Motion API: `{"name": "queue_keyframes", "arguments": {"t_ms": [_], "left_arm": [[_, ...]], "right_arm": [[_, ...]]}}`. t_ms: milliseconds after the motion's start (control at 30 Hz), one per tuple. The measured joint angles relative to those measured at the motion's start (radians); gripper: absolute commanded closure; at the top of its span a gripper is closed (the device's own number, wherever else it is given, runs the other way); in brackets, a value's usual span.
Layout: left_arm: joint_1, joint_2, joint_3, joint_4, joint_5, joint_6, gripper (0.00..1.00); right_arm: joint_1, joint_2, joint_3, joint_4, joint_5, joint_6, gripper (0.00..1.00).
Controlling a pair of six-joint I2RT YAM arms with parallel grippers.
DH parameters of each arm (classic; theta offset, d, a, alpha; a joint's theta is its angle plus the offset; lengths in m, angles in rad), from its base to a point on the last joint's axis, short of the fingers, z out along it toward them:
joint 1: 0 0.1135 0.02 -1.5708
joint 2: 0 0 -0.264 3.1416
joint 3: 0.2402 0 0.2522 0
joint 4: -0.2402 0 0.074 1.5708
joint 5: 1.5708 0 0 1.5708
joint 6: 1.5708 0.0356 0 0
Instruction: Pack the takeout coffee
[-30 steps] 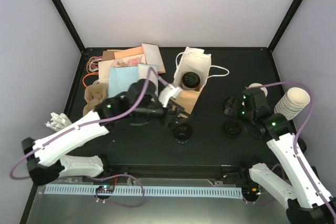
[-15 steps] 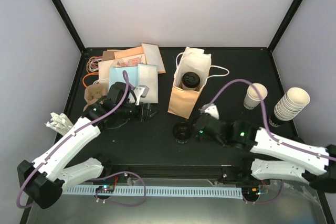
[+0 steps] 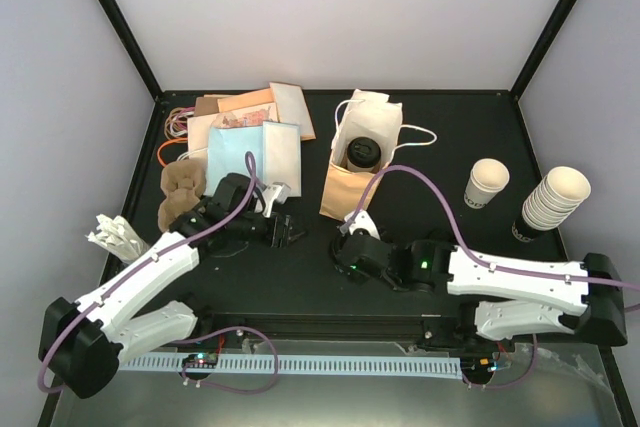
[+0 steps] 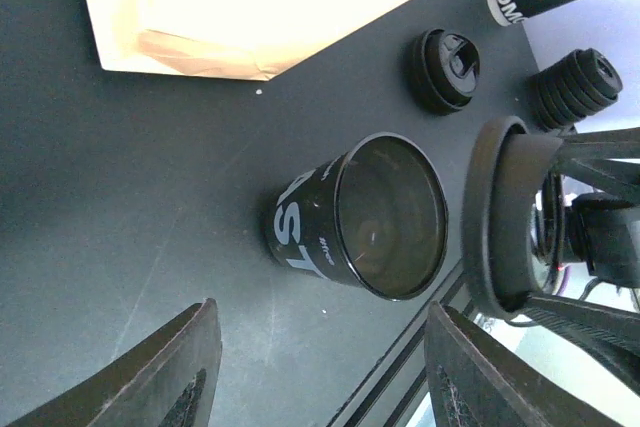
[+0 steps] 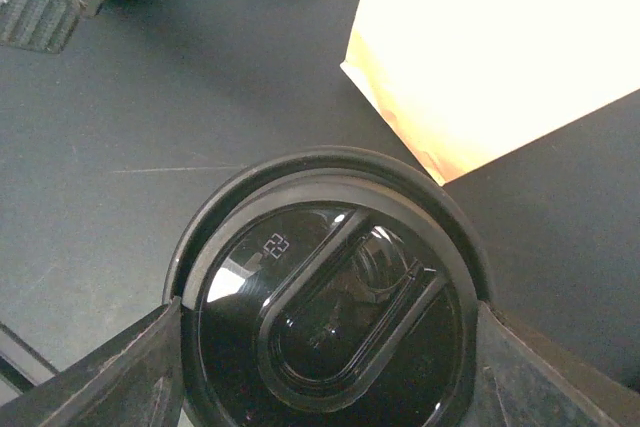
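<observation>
The takeout coffee stands inside the open brown paper bag. Only its round black lid shows; its side is hidden. In front of the bag stands a short, lidless black cup with white lettering. My right gripper is shut on a loose black lid, held just beside that cup and apart from it. My left gripper is open and empty, left of the black cup and pointing at it.
A lidless white cup and a stack of cream cups stand at the right. A single lid and a stack of lids lie nearby. Paper sleeves, a brown cup carrier and cords fill the back left.
The right arm swung left from the lids at the right, carrying a lid to beside the black cup. The left gripper drew back from the bag and now sits left of the cup.
</observation>
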Motion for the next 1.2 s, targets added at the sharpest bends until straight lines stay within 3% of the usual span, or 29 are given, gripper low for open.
{"name": "queue_keyframes", "arguments": {"t_ms": [500,1200], "left_arm": [[-0.008,0.007,-0.081,0.161,0.089,-0.059,0.42],[-0.036,0.082,-0.089,0.221,0.123,-0.072,0.43]], "right_arm": [[-0.025,0.122,0.000,0.071,-0.009,-0.064,0.29],[-0.074,0.139,0.000,0.083,-0.079,-0.073,0.28]]}}
